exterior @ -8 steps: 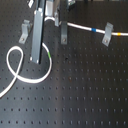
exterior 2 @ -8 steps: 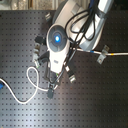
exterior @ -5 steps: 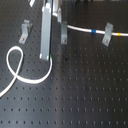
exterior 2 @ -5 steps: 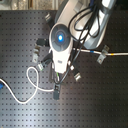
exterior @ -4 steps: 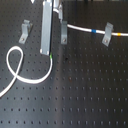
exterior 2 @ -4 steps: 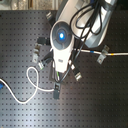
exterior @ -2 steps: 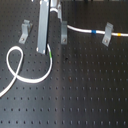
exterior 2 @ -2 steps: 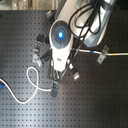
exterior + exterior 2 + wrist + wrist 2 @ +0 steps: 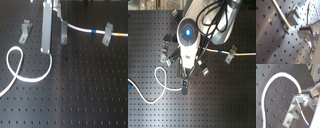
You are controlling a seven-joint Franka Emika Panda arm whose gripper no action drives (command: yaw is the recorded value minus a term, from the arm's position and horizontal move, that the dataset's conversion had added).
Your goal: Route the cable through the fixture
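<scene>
Over the black perforated tabletop (image 9: 75, 100), the pincer (image 9: 47, 51) is clamping the long thin white cable (image 9: 30, 79), which is looping beside a grey metal bracket (image 9: 25, 31).

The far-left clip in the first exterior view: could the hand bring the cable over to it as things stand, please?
Probably yes. The hand grips the cable, and the board between it and the far-left clip looks bare. The cable's slack loop lies nearby, so it may drag.

The arm reached straight down over the board, wrist vertical. Its gripper (image 9: 48, 50) hung low, fingers (image 9: 307, 101) closed together, pinching the cable (image 9: 273, 82) at their tips.
</scene>
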